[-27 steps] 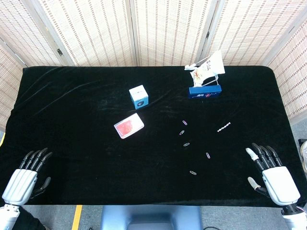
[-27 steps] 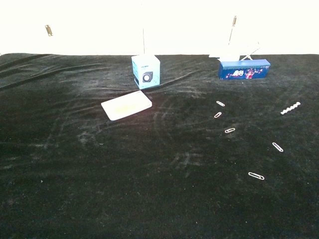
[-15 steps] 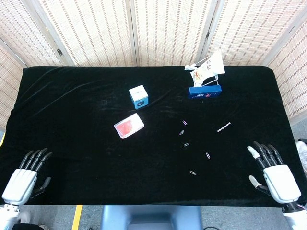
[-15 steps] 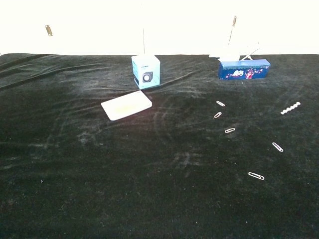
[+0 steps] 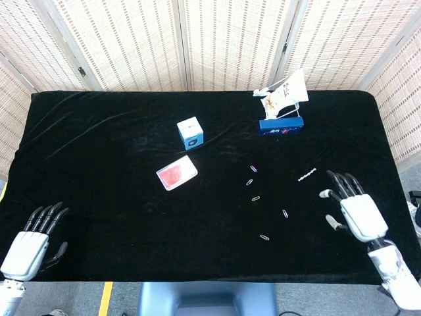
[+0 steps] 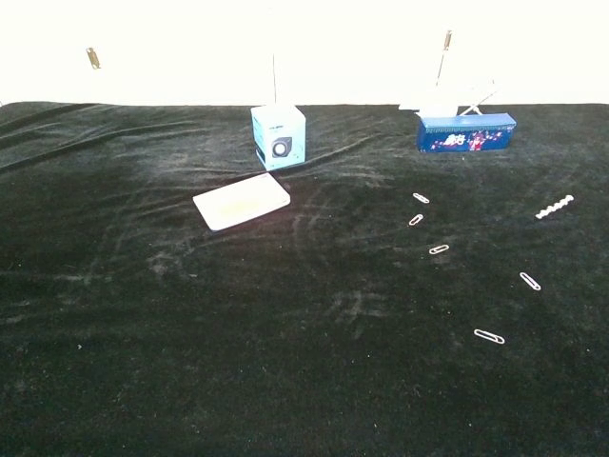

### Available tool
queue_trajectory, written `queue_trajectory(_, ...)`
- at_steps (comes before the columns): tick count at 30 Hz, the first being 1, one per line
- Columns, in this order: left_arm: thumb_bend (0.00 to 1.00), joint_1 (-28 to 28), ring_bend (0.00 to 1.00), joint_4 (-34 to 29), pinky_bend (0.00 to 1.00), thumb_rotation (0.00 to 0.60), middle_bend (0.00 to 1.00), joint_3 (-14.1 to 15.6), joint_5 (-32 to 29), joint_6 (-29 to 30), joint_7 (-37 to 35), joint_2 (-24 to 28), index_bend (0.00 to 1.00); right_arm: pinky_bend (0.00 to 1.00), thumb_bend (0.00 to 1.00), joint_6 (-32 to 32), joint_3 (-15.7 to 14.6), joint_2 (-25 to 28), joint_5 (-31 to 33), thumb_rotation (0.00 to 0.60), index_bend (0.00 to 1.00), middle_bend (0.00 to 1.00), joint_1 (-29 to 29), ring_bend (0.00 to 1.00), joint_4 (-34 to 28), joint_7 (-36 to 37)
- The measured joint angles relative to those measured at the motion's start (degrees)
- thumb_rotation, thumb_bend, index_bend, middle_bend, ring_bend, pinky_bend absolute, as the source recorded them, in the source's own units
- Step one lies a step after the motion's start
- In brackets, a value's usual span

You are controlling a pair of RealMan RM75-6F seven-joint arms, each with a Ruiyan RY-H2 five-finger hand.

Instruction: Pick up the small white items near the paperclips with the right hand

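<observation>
The small white items [image 5: 307, 175] lie in a short bumpy row on the black cloth, right of the scattered paperclips [image 5: 255, 198]; the chest view shows the same white row [image 6: 554, 207] and paperclips [image 6: 438, 249]. My right hand [image 5: 355, 210] hovers over the cloth a little right of and nearer than the white row, fingers spread, holding nothing. At the near left corner my left hand [image 5: 29, 243] hovers with fingers apart and nothing in it. Neither hand shows in the chest view.
A small blue-and-white cube box [image 5: 190, 133] and a flat red-and-white packet [image 5: 177, 173] sit mid-table. A blue box [image 5: 281, 125] with white papers [image 5: 284, 94] on it stands at the back right. Woven screens rise behind the black table [image 5: 99, 151].
My right hand has moved up and leftward from the near right edge toward the white row. The left hand has slipped slightly lower. Objects have not moved.
</observation>
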Motion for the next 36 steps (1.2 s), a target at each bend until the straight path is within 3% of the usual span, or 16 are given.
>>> queue_trajectory(15,0.5,0.4,0.0,-0.02,0.0,0.6,0.0,0.13,0.69,1.12,-1.9,0.77,0.0,0.0,0.31,-14.09,3.56,-13.48,10.54,0.6,0.43,0.0,9.17,0.0,17.92,-4.72)
queue_trajectory(36,0.5,0.64,0.0,0.11,0.0,0.6,0.0,0.11,0.81,1.66,-3.62,1.39,0.0,0.0,0.35,-22.17,5.82,-21.32,17.87,0.6,0.44,0.0,16.8,0.0,28.79,-11.32)
